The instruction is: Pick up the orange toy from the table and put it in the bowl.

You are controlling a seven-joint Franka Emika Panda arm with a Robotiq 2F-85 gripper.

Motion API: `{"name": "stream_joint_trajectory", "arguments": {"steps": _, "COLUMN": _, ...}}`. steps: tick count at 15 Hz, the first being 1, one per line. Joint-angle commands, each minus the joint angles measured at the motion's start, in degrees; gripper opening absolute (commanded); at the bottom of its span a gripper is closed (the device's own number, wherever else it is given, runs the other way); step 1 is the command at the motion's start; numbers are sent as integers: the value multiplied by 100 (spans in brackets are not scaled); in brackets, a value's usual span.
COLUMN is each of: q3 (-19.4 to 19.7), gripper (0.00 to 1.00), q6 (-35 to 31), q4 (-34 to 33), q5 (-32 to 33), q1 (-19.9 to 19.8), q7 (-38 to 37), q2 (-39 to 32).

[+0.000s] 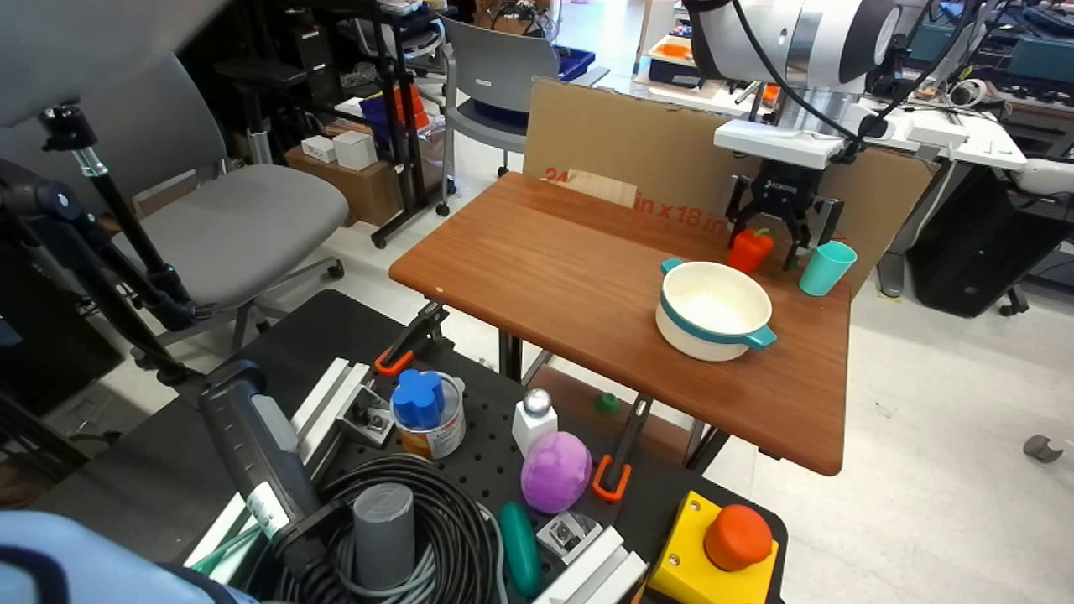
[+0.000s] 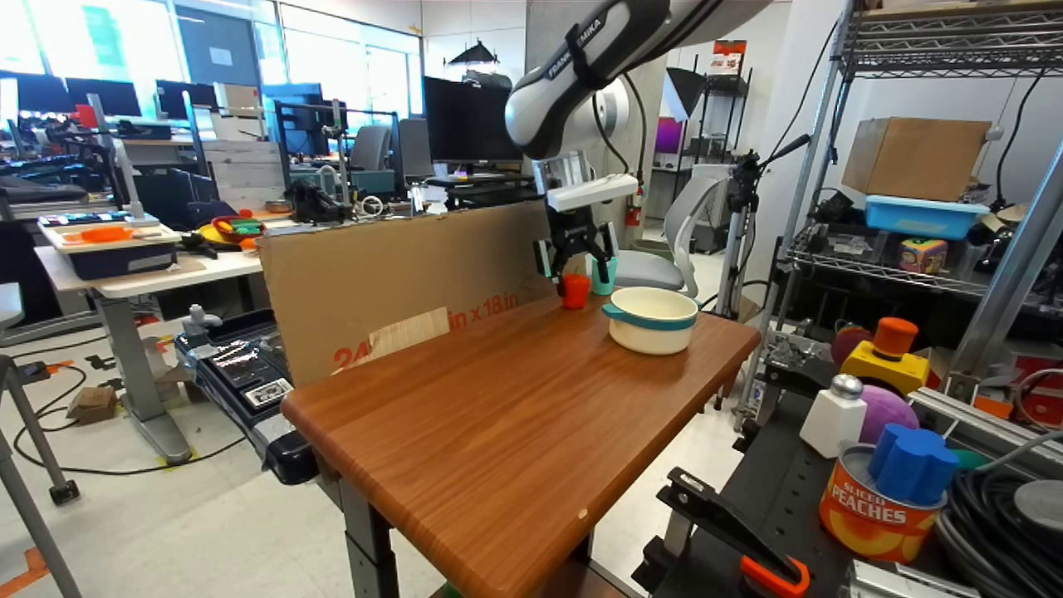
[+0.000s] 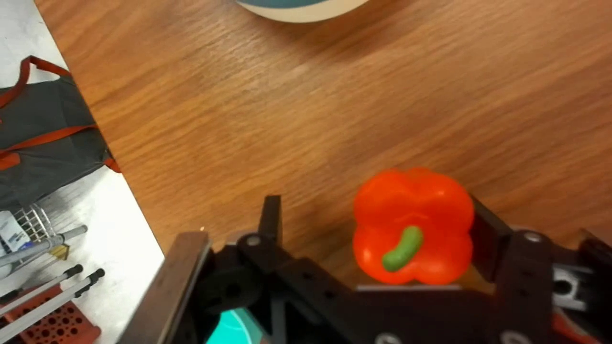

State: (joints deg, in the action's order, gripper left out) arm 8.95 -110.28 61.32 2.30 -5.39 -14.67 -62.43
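The orange-red, lobed, plastic-looking toy pepper (image 3: 437,210) stood ungripped within your wide-spread black two-fingered pincer (image 3: 378,217), presumably straddled for clasping.

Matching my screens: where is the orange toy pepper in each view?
In an exterior view: orange toy pepper right of centre, slightly above mid-height, above the bowl.
In an exterior view: orange toy pepper slightly right of centre, near mid-height, left of the bowl.
In the wrist view: orange toy pepper right of centre, lower half, below the bowl cut off at the top edge.
Shared landmark: the bowl.
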Motion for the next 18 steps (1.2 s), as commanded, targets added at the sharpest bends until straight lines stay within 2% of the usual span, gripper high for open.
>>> {"name": "stream_joint_trajectory", "arguments": {"steps": 1, "q3": 13, "gripper": 58, "q6": 52, "q4": -119, "q5": 74, "q1": 74, "q7": -64, "q2": -91}}
{"name": "stream_joint_trajectory", "arguments": {"steps": 6, "q3": -121, "gripper": 22, "q6": 7, "q4": 293, "q5": -29, "q1": 204, "q7": 45, "q2": 275}}
{"name": "stream_joint_trajectory", "arguments": {"steps": 8, "q3": -132, "gripper": 21, "q6": -69, "q4": 601, "q5": -8, "q1": 304, "q7": 35, "q2": 542}}
{"name": "stream_joint_trajectory", "arguments": {"steps": 11, "q3": -152, "gripper": 21, "q6": -220, "q4": 1512, "q5": -21, "q1": 425, "q7": 123, "q2": 1331}}
{"name": "stream_joint_trajectory", "arguments": {"steps": 18, "q3": -116, "gripper": 21, "q6": -163, "q4": 3283, "q5": 65, "q1": 279, "q7": 435, "q2": 2756}}
